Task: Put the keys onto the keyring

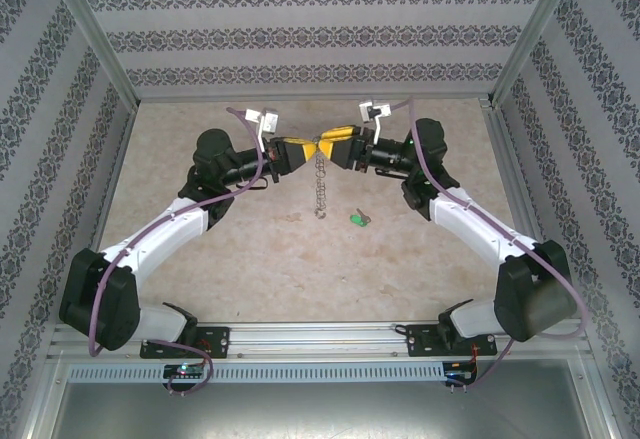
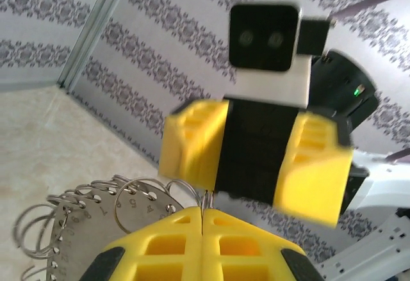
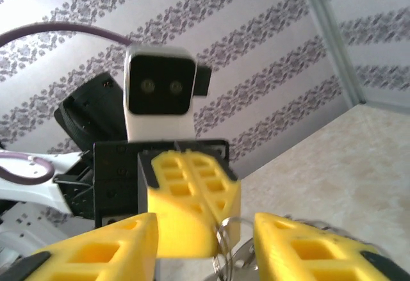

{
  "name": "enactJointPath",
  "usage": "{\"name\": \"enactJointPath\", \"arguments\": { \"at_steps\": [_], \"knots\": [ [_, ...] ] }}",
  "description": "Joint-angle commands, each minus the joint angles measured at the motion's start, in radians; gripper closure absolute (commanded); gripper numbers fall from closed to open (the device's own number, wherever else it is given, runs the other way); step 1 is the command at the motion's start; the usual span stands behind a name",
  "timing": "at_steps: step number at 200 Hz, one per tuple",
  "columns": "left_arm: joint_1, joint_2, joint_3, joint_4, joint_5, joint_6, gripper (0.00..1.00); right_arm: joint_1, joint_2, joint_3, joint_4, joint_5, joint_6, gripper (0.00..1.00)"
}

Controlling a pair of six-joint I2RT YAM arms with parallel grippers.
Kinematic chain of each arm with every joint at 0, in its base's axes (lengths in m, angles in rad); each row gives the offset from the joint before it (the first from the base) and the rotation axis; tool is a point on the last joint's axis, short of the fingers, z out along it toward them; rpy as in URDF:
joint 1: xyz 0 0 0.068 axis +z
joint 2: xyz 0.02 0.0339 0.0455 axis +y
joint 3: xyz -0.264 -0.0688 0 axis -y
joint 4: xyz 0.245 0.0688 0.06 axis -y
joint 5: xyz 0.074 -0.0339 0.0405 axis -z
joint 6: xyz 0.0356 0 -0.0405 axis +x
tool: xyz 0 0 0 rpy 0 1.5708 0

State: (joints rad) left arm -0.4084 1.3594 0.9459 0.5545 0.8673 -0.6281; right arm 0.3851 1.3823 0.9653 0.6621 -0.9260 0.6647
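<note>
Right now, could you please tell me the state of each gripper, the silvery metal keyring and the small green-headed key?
Silvery floppy metal keyring: dangling, held by the left gripper.
Left gripper: shut, pinching the keyring's wire.
Right gripper: open, jaws apart, facing the left gripper.
Tiny green-headed key: lying on the beige table, off the keyring, untouched.

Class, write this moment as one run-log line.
left gripper: shut on keyring | right gripper: open | green key: lying on table

I count one left gripper (image 1: pixel 309 150), one right gripper (image 1: pixel 331 147), one keyring (image 1: pixel 320 185) at their fingertips, one green key (image 1: pixel 360 219) apart from them
</note>
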Motion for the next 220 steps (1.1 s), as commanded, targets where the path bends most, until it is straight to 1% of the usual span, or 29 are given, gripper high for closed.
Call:
{"name": "enactJointPath", "arguments": {
  "at_steps": [1,29,44,68,97,127,143,165,220],
  "knots": [
    [-0.013,-0.039,0.086,-0.228,0.016,0.184,1.0,-0.039,-0.071,-0.029,-0.025,0.018,-0.013,0.5],
    [-0.014,-0.035,0.167,-0.51,-0.002,0.386,1.0,-0.055,-0.103,-0.031,-0.208,0.015,-0.129,0.48],
    [-0.014,-0.023,0.218,-0.655,-0.002,0.493,1.0,-0.057,-0.099,-0.034,-0.268,-0.005,-0.186,0.48],
    [-0.02,0.002,0.292,-0.85,0.002,0.634,1.0,-0.061,-0.066,-0.042,-0.283,-0.077,-0.225,0.49],
    [-0.024,0.04,0.365,-0.999,0.03,0.745,1.0,-0.058,-0.018,-0.033,-0.271,-0.175,-0.237,0.51],
    [-0.025,0.056,0.391,-1.036,0.07,0.78,1.0,-0.046,0.017,-0.027,-0.269,-0.222,-0.245,0.53],
    [-0.026,0.062,0.396,-1.034,0.08,0.779,1.0,-0.04,0.025,-0.028,-0.265,-0.233,-0.246,0.58],
    [-0.028,0.071,0.399,-1.024,0.091,0.773,1.0,-0.034,0.025,-0.04,-0.265,-0.243,-0.247,0.61],
    [-0.034,0.077,0.399,-1.007,0.098,0.767,1.0,-0.016,-0.004,-0.079,-0.274,-0.255,-0.249,0.65]
  ]
}}
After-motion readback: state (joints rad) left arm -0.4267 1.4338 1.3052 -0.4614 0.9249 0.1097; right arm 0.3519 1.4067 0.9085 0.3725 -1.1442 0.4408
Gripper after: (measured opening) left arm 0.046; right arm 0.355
